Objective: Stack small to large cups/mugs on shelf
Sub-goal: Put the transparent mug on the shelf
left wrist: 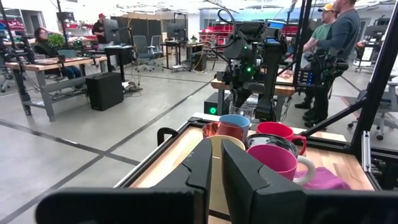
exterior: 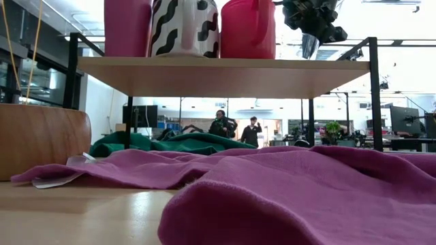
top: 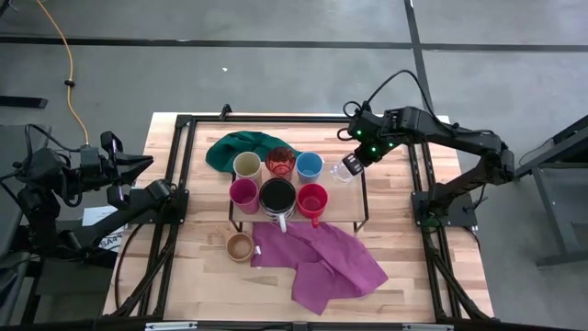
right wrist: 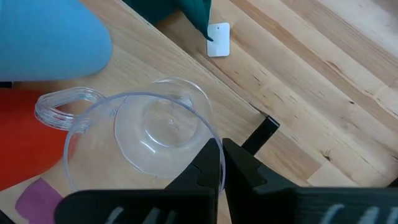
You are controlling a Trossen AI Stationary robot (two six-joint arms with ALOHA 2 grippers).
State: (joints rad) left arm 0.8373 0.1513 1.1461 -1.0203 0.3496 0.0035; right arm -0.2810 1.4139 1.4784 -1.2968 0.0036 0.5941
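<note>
Pinching the clear glass cup point(right wrist: 152, 134) by its rim, my right gripper point(top: 353, 164) holds it above the shelf's point(top: 342, 210) right end, just right of the blue cup point(top: 309, 165); the left gripper point(left wrist: 217, 180), parked left, looks nearly closed.

Surroundings of the slatted light-wood worktop point(top: 423, 267): a grey concrete floor point(top: 276, 74) crossed by dark seam lines, with an orange cable point(top: 66, 55) trailing across it at one corner. Beyond the worktop lies an open, brightly lit workshop with desks point(left wrist: 53, 65), a black cabinet point(left wrist: 104, 91), office chairs point(left wrist: 142, 48) and monitors point(exterior: 405, 121) on benches. Two people point(exterior: 235, 129) stand far off across the room, a seated person point(left wrist: 43, 43) is at a desk, and two others stand near a black frame post point(left wrist: 336, 37)
</note>
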